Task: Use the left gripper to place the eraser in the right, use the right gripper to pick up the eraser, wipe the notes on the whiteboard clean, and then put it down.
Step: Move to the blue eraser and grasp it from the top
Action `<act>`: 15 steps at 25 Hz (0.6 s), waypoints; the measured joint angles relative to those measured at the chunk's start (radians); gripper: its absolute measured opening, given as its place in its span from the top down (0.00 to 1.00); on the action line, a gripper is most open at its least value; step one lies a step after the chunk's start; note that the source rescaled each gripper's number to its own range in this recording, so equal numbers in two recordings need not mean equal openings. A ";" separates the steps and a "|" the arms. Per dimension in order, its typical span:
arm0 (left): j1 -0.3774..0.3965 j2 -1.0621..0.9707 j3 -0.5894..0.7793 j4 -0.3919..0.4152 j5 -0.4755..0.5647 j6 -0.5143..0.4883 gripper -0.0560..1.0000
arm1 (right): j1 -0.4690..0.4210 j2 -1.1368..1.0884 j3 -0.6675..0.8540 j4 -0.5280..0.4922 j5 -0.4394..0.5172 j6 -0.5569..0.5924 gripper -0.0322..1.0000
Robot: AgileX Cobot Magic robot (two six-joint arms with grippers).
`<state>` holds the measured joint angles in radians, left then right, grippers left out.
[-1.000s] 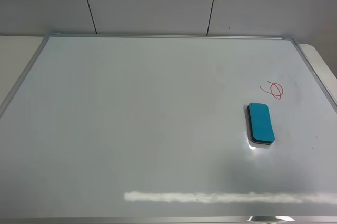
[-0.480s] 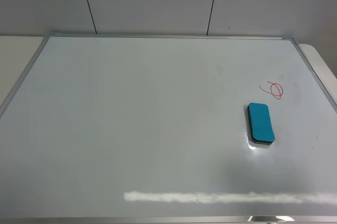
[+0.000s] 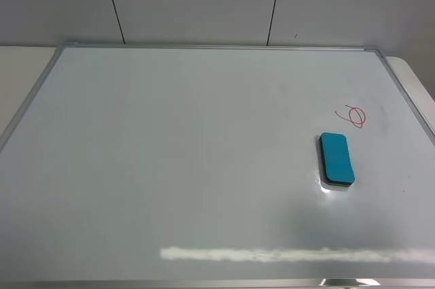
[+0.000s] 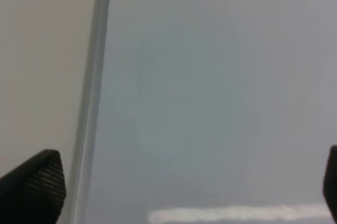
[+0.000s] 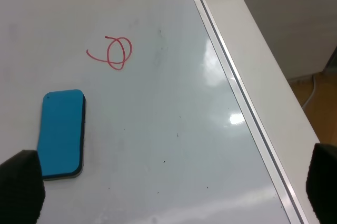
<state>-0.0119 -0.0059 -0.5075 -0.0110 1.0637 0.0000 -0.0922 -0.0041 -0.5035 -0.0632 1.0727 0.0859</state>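
- Nothing's moved since a second ago: the eraser (image 3: 337,159) is in the same spot on the right of the whiteboard (image 3: 170,153), just beside the red scribble (image 3: 352,116).
- Left pincer (image 4: 181,184): gaping wide, holding nothing, hanging over a whiteboard edge.
- Right pincer (image 5: 171,187): also spread wide and empty, hanging near the eraser.

Eraser (image 3: 337,158) teal, black base; scribble (image 3: 353,116) red; whiteboard (image 3: 170,153) white, silver frame; table (image 3: 17,71) cream.
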 joint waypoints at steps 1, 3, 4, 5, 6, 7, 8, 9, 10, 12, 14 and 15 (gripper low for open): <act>0.000 0.000 0.000 0.001 -0.003 0.000 0.00 | 0.000 0.000 0.000 0.000 0.000 0.000 0.00; 0.000 0.000 0.000 0.001 -0.004 0.000 0.00 | 0.000 0.000 0.000 0.000 0.000 0.000 0.00; 0.000 0.000 0.000 0.001 -0.004 0.000 0.00 | 0.000 0.000 0.000 0.000 0.000 0.000 0.00; 0.000 0.000 0.000 0.001 -0.004 0.000 0.00 | 0.000 0.000 0.000 0.000 0.000 0.000 0.00; 0.000 0.000 0.000 0.002 -0.004 0.000 0.00 | 0.000 0.000 0.000 0.000 0.000 0.000 0.00; 0.000 0.000 0.000 0.002 -0.004 0.000 0.00 | 0.000 0.000 0.000 0.000 0.000 0.000 0.00; 0.000 0.000 0.000 0.003 -0.004 0.000 0.00 | 0.000 0.000 0.000 0.000 0.000 0.000 0.00; 0.000 0.000 0.001 0.003 -0.004 0.000 0.00 | 0.000 0.000 0.000 0.000 0.000 0.000 0.00; 0.000 0.000 0.001 0.003 -0.004 0.000 0.00 | 0.000 0.000 0.000 0.000 0.000 0.000 0.00; 0.000 0.000 0.001 0.004 -0.005 0.000 0.00 | 0.000 0.000 0.000 0.000 0.000 0.000 0.00; 0.000 0.000 0.001 0.004 -0.007 0.000 0.00 | 0.000 0.000 0.000 0.000 0.000 0.000 0.00; 0.000 0.000 0.001 0.004 -0.007 0.000 0.00 | 0.000 0.000 0.000 0.000 0.000 0.000 0.00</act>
<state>-0.0119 -0.0059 -0.5063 -0.0072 1.0563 0.0000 -0.0922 -0.0041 -0.5035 -0.0632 1.0727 0.0859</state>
